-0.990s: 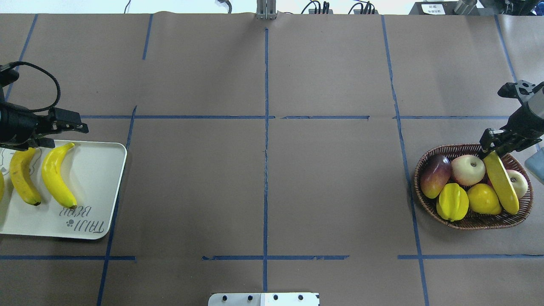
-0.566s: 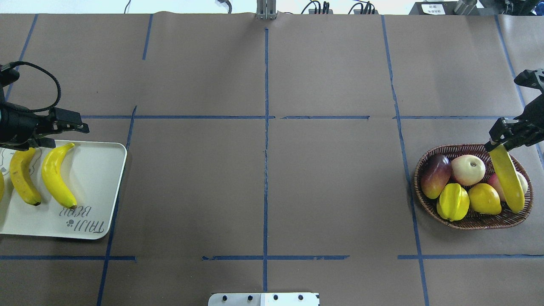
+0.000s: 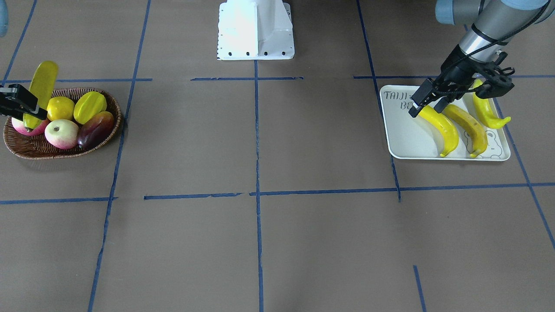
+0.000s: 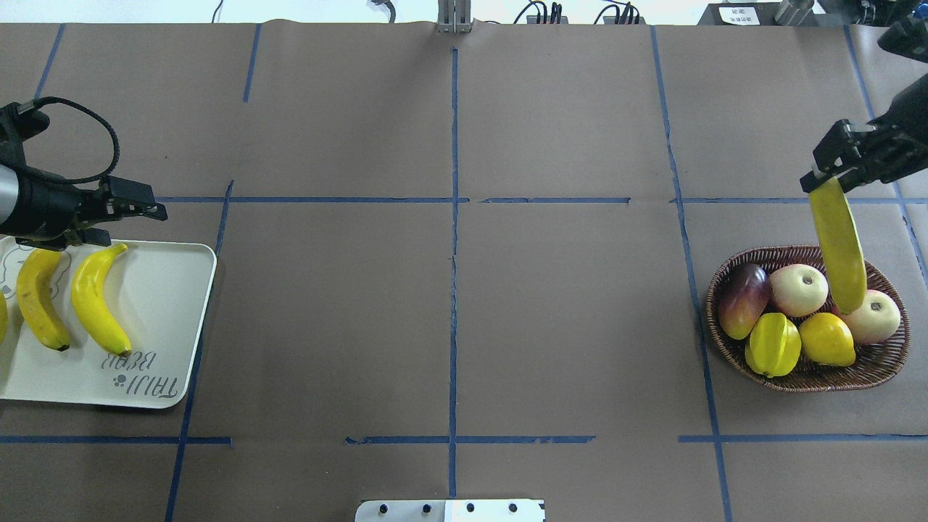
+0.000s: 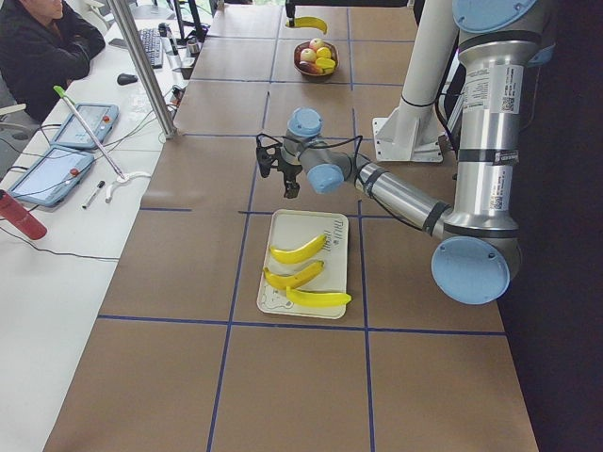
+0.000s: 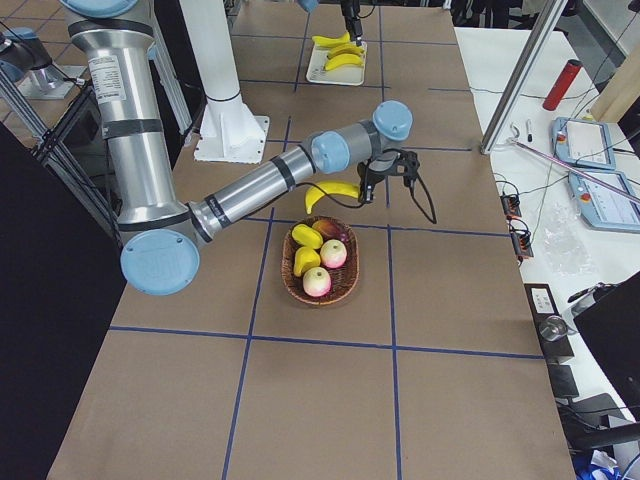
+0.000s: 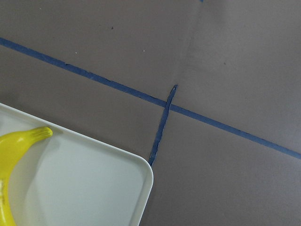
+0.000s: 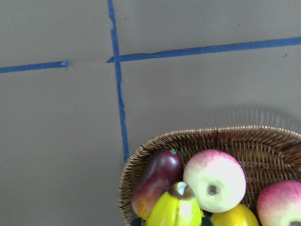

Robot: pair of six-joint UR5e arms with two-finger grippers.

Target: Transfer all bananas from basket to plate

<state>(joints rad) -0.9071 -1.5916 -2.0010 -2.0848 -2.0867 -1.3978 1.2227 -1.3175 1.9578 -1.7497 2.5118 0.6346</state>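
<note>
My right gripper [image 4: 823,177] is shut on the top end of a yellow banana [image 4: 839,246]. The banana hangs above the wicker basket [image 4: 797,383], clear of the fruit; it also shows in the front view [image 3: 41,84]. Three bananas [image 4: 98,301] [image 4: 40,297] [image 3: 485,108] lie side by side on the pale plate [image 4: 167,304] printed "TAIJI BEAR". My left gripper [image 4: 141,206] is open and empty, high above the plate's far edge near the nearest banana's tip [image 7: 19,146].
The basket holds a starfruit [image 4: 773,344], a lemon [image 4: 826,339], two apples [image 4: 797,288] [image 4: 873,317] and a dark mango [image 4: 743,299]. The robot's white base [image 3: 256,30] stands at the table's middle edge. A person [image 5: 38,47] sits at a side desk.
My right gripper has risen and moved toward the far side, lifting the banana out of the basket. My left gripper has shifted slightly right and away from the plate.
</note>
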